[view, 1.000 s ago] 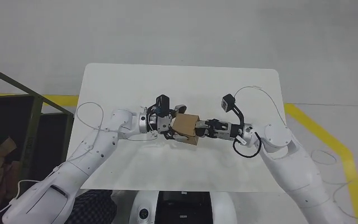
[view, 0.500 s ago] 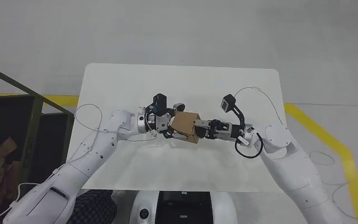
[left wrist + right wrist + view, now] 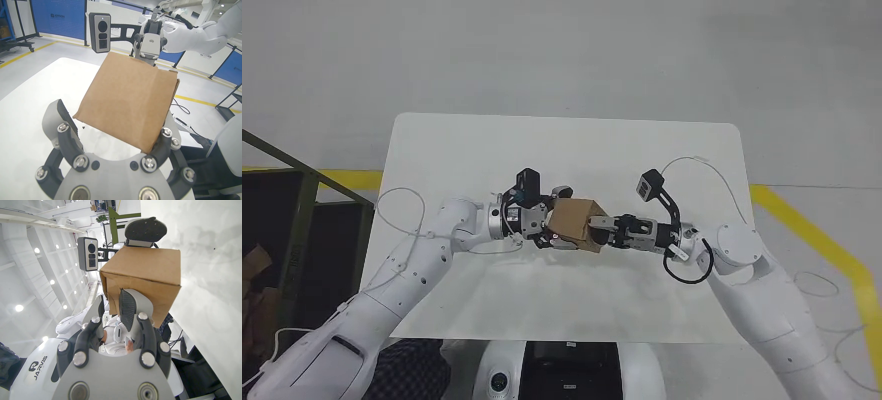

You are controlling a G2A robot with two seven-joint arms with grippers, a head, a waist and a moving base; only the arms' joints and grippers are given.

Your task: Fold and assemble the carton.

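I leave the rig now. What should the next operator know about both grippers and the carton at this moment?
Right gripper: partly open, at the carton's open end.
Left gripper: at the opposite end; fully open.
Carton: held between both arms over the middle of the table.
Done: body opened into a box shape.
Left: the open end likely needs closing.

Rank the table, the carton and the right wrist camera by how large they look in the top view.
Largest to smallest:
1. table
2. carton
3. right wrist camera
The gaps in size are plain, so no two are close enough to doubt.
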